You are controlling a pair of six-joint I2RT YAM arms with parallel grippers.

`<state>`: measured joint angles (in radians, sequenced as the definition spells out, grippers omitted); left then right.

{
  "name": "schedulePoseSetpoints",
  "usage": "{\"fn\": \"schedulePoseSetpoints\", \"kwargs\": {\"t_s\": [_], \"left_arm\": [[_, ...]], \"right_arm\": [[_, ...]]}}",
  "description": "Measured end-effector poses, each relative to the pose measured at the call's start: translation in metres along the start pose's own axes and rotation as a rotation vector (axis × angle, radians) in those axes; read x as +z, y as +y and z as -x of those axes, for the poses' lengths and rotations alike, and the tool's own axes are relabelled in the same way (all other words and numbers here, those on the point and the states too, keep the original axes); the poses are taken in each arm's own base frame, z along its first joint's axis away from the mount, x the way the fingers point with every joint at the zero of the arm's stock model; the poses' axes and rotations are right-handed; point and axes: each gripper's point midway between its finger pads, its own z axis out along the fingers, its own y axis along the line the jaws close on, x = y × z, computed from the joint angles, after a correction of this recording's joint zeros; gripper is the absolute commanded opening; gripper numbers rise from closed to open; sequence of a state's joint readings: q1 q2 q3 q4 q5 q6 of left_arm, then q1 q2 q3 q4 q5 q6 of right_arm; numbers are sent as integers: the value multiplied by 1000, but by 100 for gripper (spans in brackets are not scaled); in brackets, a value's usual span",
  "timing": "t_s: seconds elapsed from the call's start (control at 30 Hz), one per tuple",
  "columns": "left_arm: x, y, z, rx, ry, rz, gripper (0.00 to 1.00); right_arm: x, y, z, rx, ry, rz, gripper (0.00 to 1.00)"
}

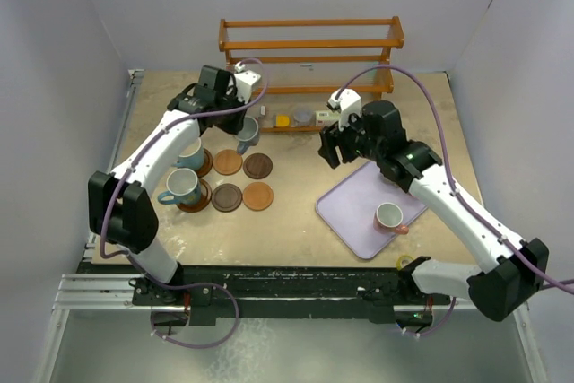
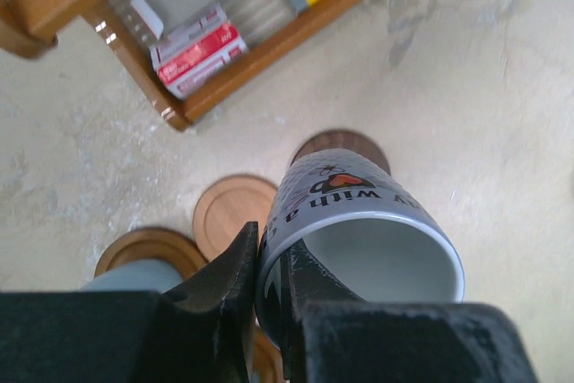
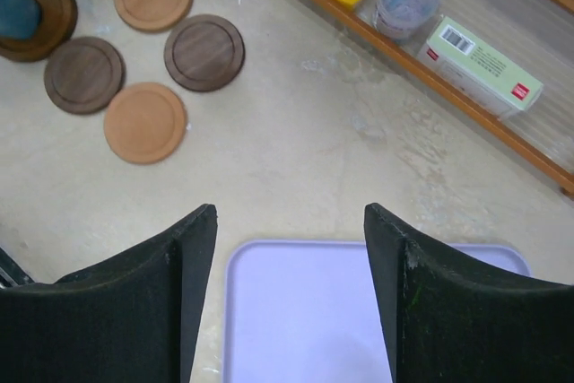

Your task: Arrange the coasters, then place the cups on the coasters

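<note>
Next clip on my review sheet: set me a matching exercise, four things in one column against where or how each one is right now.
Things
1. grey mug
2. nearer light blue mug
3. orange mug
4. right gripper

Places or states
A. open, holding nothing
B. standing on the lavender tray
C. clamped in the left gripper
D. standing on a large coaster

Pairs: 1-C, 2-D, 3-B, 4-A
</note>
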<state>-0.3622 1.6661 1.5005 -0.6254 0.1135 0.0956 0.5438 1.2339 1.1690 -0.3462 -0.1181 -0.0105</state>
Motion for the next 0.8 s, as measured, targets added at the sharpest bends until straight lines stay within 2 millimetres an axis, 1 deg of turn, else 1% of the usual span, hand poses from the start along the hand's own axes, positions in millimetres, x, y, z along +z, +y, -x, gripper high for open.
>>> {"fn": "schedulePoseSetpoints", "kwargs": {"t_s": [0.13,0.17,0.2,0.23,0.37,0.43,0.57,0.8], "left_arm": [[-11,10,-16,72,48,-18,3],[-14,13,-18,91,55,-17,3],[-15,15,-20,108,61,-17,3],[-17,18,-22,124,69,-17,3],[-21,27,-31,189,100,-19,3],[-22,30,-35,212,113,-22,3],[-15,35,-45,241,151,-37,3],[4,44,-74,232,255,-77,3]], "right_arm": [[-13,-10,-14,-32,7,-4,73],[-15,-14,-17,-33,11,-8,76],[-17,-18,-19,-32,15,-5,82],[-20,-23,-21,-30,21,-6,85],[-27,-41,-33,-20,58,-28,87],[-29,-45,-39,-16,77,-31,87],[-33,-49,-50,-16,107,-29,87],[-35,-46,-56,-29,129,-3,89]]}}
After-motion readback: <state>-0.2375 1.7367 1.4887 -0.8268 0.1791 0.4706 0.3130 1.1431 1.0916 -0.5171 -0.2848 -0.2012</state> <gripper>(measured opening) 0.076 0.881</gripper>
